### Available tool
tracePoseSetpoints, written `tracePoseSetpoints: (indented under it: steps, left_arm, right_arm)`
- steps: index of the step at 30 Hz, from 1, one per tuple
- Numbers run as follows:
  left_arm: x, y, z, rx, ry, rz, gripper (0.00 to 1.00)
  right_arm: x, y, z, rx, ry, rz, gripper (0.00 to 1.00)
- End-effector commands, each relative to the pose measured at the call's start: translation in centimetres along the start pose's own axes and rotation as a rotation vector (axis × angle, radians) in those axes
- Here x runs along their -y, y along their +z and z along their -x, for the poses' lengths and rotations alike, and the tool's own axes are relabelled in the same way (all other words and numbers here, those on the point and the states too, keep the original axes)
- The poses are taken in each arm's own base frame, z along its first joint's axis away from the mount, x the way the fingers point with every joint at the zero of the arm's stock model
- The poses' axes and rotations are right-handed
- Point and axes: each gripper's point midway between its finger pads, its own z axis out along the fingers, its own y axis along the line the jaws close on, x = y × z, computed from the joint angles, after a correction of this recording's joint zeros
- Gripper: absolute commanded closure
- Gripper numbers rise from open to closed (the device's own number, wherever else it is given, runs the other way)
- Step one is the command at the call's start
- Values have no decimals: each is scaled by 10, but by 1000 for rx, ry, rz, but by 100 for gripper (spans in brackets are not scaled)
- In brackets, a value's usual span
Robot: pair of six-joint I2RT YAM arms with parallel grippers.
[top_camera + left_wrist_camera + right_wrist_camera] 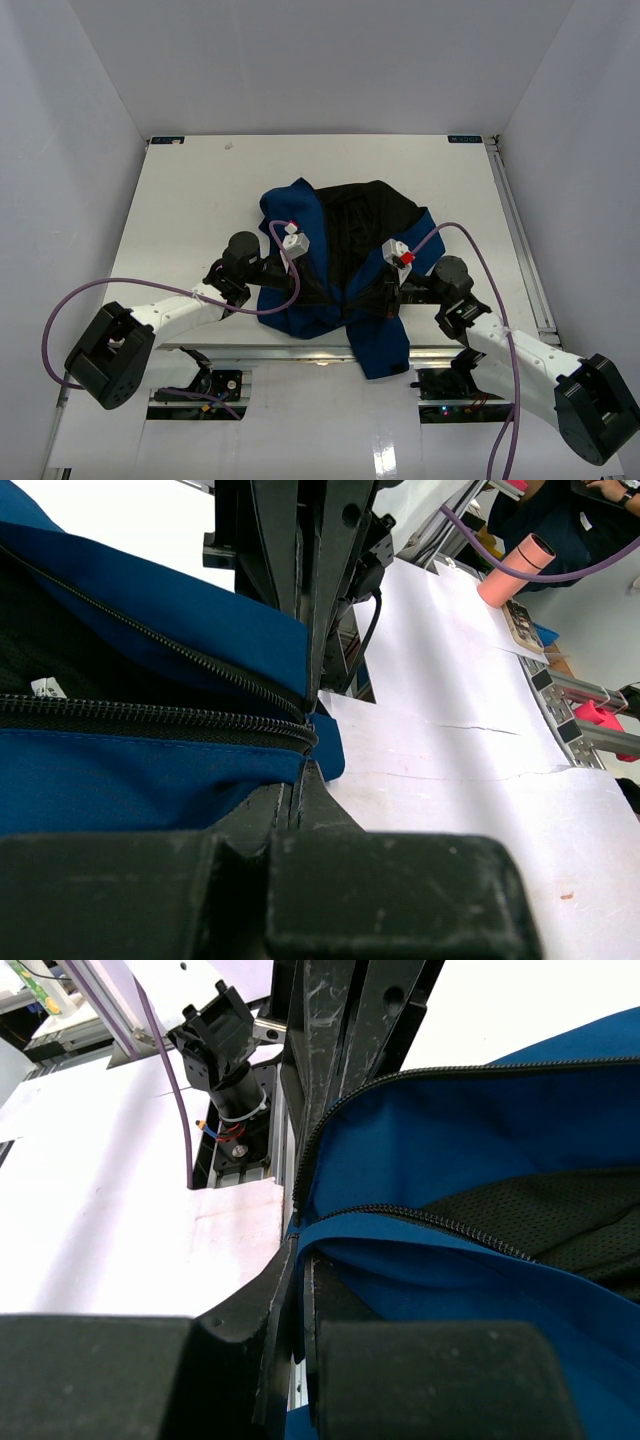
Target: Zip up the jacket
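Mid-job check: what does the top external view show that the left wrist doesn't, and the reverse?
Only top external: the whole jacket spread open, black lining up, one blue part hanging over the near edge of the table, and the right claw at its hem. Only left wrist: two zipper tracks converging at the grip, and a small white label on the lining. Both: the left claw gripping the jacket's blue hem.

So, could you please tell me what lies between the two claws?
Only the jacket: its blue hem and black lining span from left claw to right claw in the top view.
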Motion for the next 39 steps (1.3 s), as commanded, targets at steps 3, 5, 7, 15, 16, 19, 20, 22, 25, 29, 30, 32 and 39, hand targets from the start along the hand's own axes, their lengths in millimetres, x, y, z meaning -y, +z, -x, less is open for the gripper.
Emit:
tracePoseSetpoints:
  steps: [3,5,7,15,16,19,20,22,25,29,30,32,39]
  left_arm:
    - [16,-1,5,6,63,-56,100]
    - [15,-1,4,3,60,-58,100]
    - [15,0,5,2,61,-59,100]
    - [14,0,5,2,57,-54,100]
    - [14,0,5,2,57,-55,100]
    - [14,0,6,3,59,-54,100]
    - [14,0,6,4,59,-54,100]
    - [13,0,5,3,57,-52,100]
    - [13,0,6,5,59,-49,100]
    - [14,0,6,6,62,-50,100]
    - [13,0,6,6,60,-49,100]
    - [13,0,5,4,57,-49,100]
    - [12,0,6,7,62,-43,100]
  right_arm:
    - [-8,3,27,31,-56,80,92]
    - [-10,4,29,32,-58,97,92]
    - [-11,5,29,29,-51,107,92]
    - [-14,5,28,31,-44,132,92]
    - [-14,6,29,32,-43,131,92]
    - [-12,6,28,30,-31,128,92]
    - [-12,7,28,30,-29,129,92]
    - [-12,7,28,31,-23,128,92]
    - [-10,7,27,29,-17,124,92]
    - [-9,8,26,30,-13,120,92]
    - [-9,8,26,30,-11,120,92]
    - [-9,9,26,29,-6,119,92]
    - [-8,11,24,23,8,120,92]
